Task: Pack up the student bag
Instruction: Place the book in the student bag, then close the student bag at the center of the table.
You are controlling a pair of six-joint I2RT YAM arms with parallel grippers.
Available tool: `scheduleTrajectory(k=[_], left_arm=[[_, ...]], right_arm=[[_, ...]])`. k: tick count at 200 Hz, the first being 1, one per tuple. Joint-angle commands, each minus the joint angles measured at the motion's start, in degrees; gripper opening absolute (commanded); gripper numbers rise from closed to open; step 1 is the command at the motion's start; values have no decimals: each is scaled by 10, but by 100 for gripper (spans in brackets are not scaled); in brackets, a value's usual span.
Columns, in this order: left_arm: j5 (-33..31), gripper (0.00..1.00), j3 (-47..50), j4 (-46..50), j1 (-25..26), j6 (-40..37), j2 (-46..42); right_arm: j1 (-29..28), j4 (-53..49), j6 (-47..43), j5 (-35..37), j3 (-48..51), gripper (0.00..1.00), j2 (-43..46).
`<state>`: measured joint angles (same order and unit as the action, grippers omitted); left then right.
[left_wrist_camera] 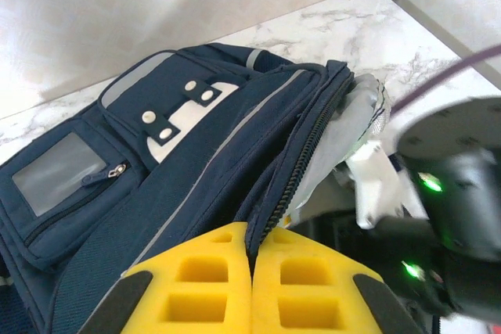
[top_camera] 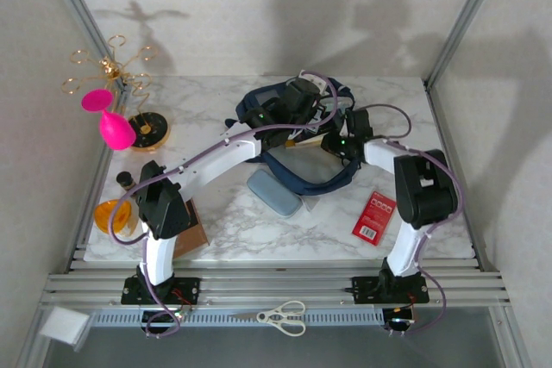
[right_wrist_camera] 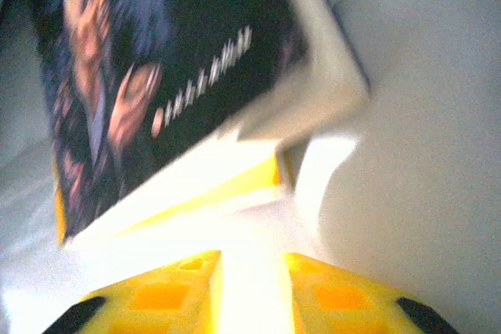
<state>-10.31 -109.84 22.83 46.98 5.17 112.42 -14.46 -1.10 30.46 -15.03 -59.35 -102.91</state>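
**Student bag at far centre of the bench, both grippers at its mouth**

We see the student bag [top_camera: 297,177] lying at the far centre of the marble bench [top_camera: 224,213], short of the far edge. The left arm crosses the bench diagonally from the near left corner. Its gripper, the left gripper [top_camera: 297,96], sits over the far side of the bag.

In the left wrist view the left gripper [left_wrist_camera: 252,267] has its yellow fingers [left_wrist_camera: 200,279] pressed together. The bag's zip edge runs down into the seam between them, so we log it as clenched on the student bag [left_wrist_camera: 196,162]. The front pocket shows a clear window with a zip pull, white snaps and a pale stripe. The main zip gapes, and grey lining shows at the opening.

The right gripper [top_camera: 339,148] is at the right side of the bag, touching or just beside the opening. In the right wrist view the right gripper [right_wrist_camera: 252,287] has a gap between its fingers [right_wrist_camera: 156,299]. A book [right_wrist_camera: 156,76] with a dark printed cover and pale pages stands tilted just above them. Glare washes out the gap, so we cannot tell whether the fingers grasp the book.

A grey-blue pencil case [top_camera: 274,193] lies just beside the bag's near edge. A red packet [top_camera: 373,215] lies toward the near right corner, well apart from the bag. A pink glass [top_camera: 110,122] hangs on a gold wire stand [top_camera: 108,71] at the far left corner. Scissors [top_camera: 283,316] lie on the rail in front of the near edge.
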Motion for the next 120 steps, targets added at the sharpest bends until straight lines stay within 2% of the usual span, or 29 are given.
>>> scheduleTrajectory(k=[1, 26, 56, 76, 100, 120], left_arm=[[6, 0, -17, -31, -8, 28, -22], [48, 1, 20, -28, -9, 69, -18], [151, 29, 122, -75, -11, 128, -51], [220, 37, 196, -102, -15, 169, -102], [197, 49, 320, -120, -22, 220, -214], [141, 62, 442, -120, -35, 276, -321]], right_arm=[[-2, -7, -29, -46, 45, 31, 98], [-2, -68, -27, -4, 95, 35, 220], [-2, -149, -7, 52, 87, 40, 325], [-9, -172, 3, 34, 72, 41, 350], [-52, -178, 23, 29, 62, 44, 352], [-112, -174, 36, 32, 48, 47, 325]])
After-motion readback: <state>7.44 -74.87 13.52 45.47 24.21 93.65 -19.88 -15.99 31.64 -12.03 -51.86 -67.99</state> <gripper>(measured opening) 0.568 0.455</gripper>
